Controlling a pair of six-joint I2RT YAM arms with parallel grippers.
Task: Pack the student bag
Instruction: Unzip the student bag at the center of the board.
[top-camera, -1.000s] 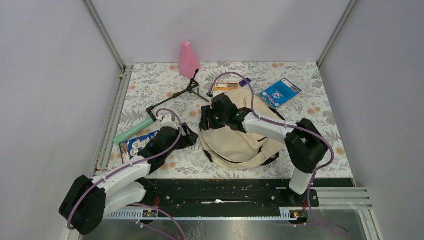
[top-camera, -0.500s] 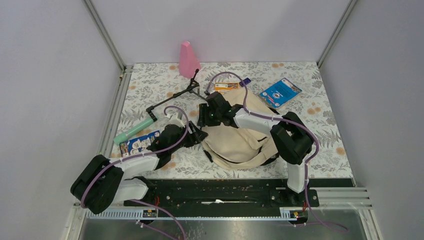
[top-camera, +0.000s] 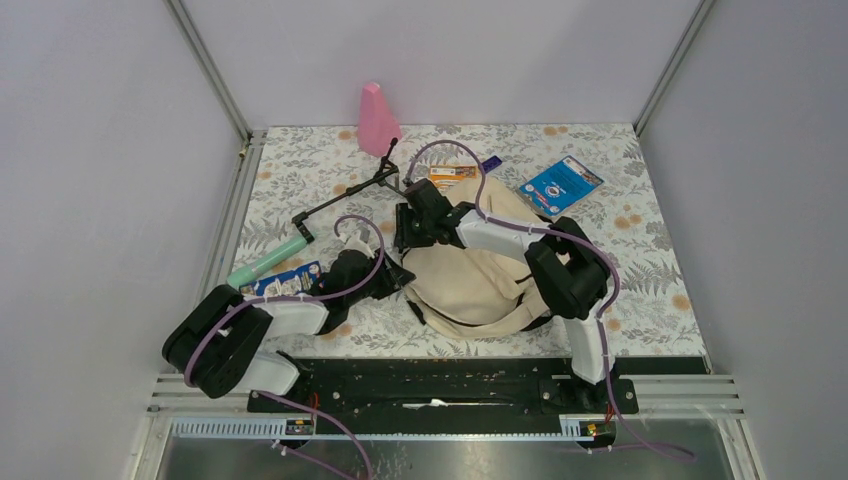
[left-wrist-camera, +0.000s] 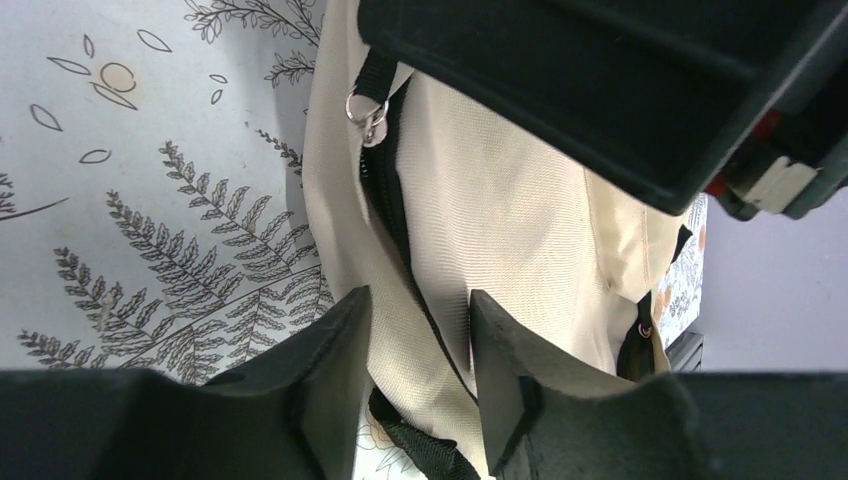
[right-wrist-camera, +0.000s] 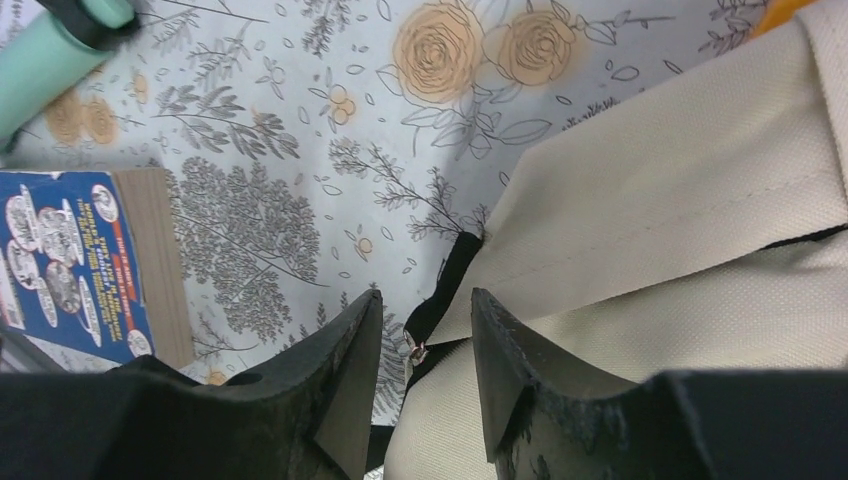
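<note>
The left gripper's (left-wrist-camera: 418, 305) black fingers (left-wrist-camera: 330, 372) stand partway apart and straddle a fold of the cream-beige soft fabric student bag (left-wrist-camera: 500, 200). The bag's black zipper line (left-wrist-camera: 385, 205) runs down between them, but whether the pads actually pinch the cloth cannot be told. A small silver ring pull (left-wrist-camera: 369, 108) hangs at the upper end of that zipper.

The right gripper's (right-wrist-camera: 425, 300) fingers (right-wrist-camera: 512, 385) are likewise partway apart. They sit either side of a black strap tab (right-wrist-camera: 445, 285) with a metal ring at the bag's edge. Whether they touch the tab cannot be told either.

Seen from above, both grippers meet at the bag's left side — the left one at its near-left edge, the right one at its far-left corner. The bag lies slumped in the middle of the floral-printed tabletop (top-camera: 300, 165), with black straps showing along its near edge.

Beside the left arm lie a mint-green cylinder (top-camera: 265, 262) and a blue printed booklet (top-camera: 285, 282). Farther back are a thin black folding stand (top-camera: 345, 198) and a pink cone-shaped bottle (top-camera: 377, 120). Just beyond the bag's far edge is a small orange packet (top-camera: 452, 172), and to its right lies a second blue booklet (top-camera: 560, 185).
</note>
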